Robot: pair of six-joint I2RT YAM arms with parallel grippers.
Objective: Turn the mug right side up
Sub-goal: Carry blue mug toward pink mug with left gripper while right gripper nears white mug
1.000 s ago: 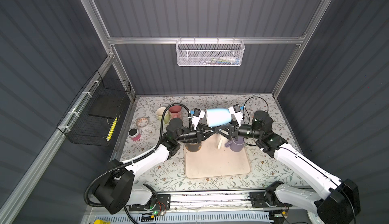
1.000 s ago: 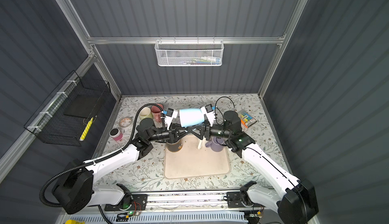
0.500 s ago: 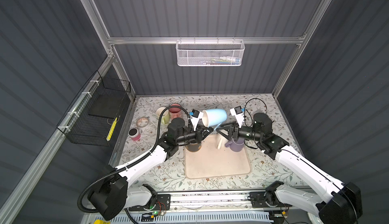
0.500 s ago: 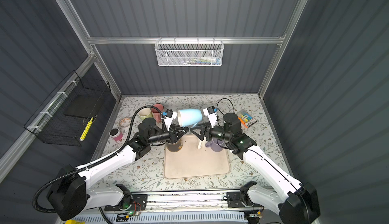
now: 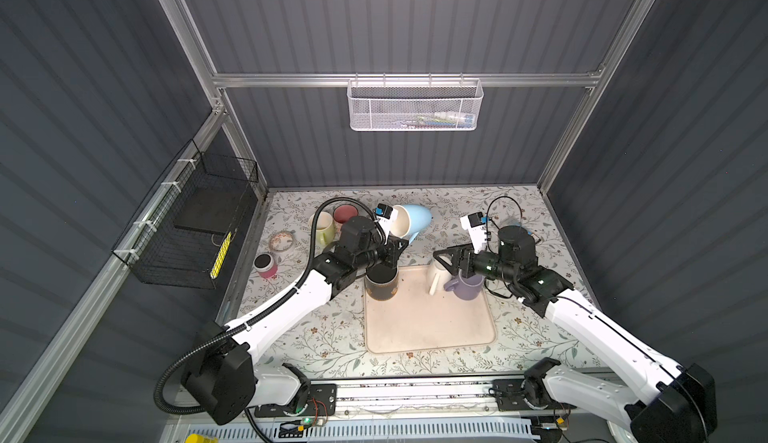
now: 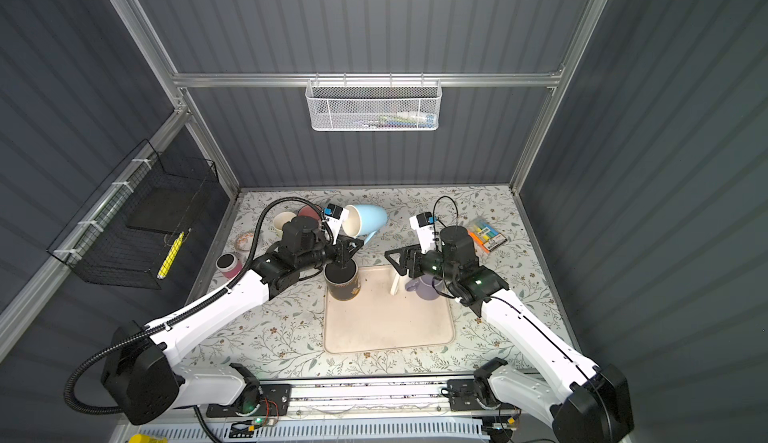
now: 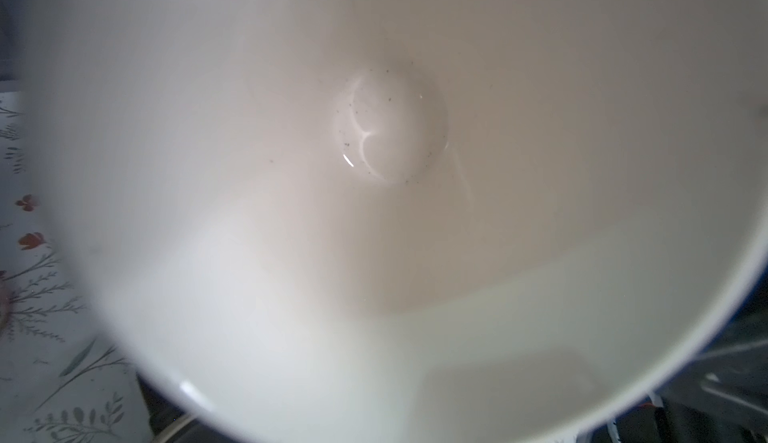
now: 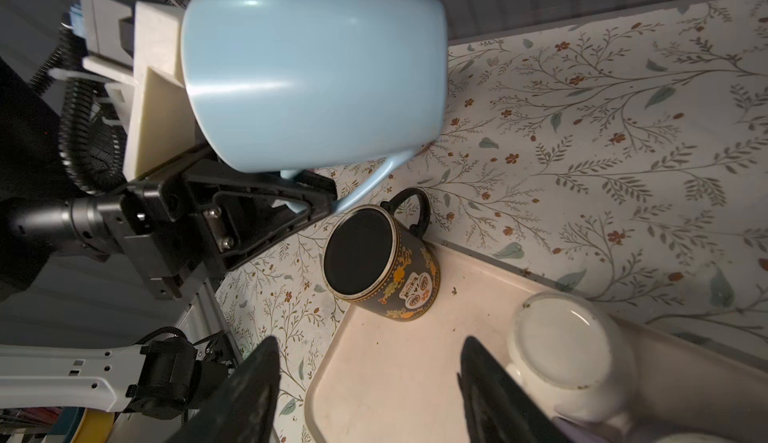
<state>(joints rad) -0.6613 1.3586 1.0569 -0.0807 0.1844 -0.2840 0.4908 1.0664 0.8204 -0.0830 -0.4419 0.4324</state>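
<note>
Right wrist view: my left claw [image 8: 309, 197] is clamped on the handle of the blue mug [image 8: 311, 75], which hangs sideways above the black mug [image 8: 374, 262]. My right claw [image 8: 370, 341] is apart, empty. I should roll the wrist slowly so the handle doesn't slip.

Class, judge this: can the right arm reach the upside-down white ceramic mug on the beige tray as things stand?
Probably yes. The right gripper is open, empty and close by the white ceramic mug; only the lilac mug beside it crowds one side.
</note>
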